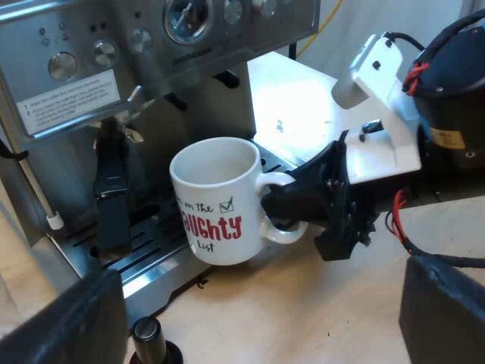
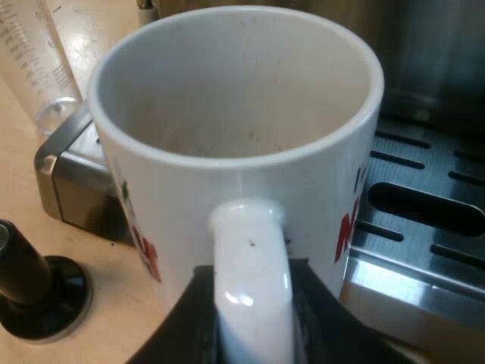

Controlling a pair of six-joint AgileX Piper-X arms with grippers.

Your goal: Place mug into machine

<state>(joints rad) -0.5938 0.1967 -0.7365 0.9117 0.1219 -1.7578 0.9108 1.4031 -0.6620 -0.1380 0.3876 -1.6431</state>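
1. Right gripper [image 1: 299, 203] is clamped on the white mug [image 1: 214, 199] by its handle.
2. Mug is upright at the edge of the espresso machine's [image 1: 114, 68] drip tray [image 2: 424, 235].
3. Left gripper [image 1: 250, 315] has its fingers wide apart, holding nothing.

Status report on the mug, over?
Right gripper shut on mug handle. Left gripper open. Mug at drip tray edge. Tamper on table beside tray.

mug [image 1: 216, 201] lettering partly hidden, measuring glass [image 2: 36, 64] cut off
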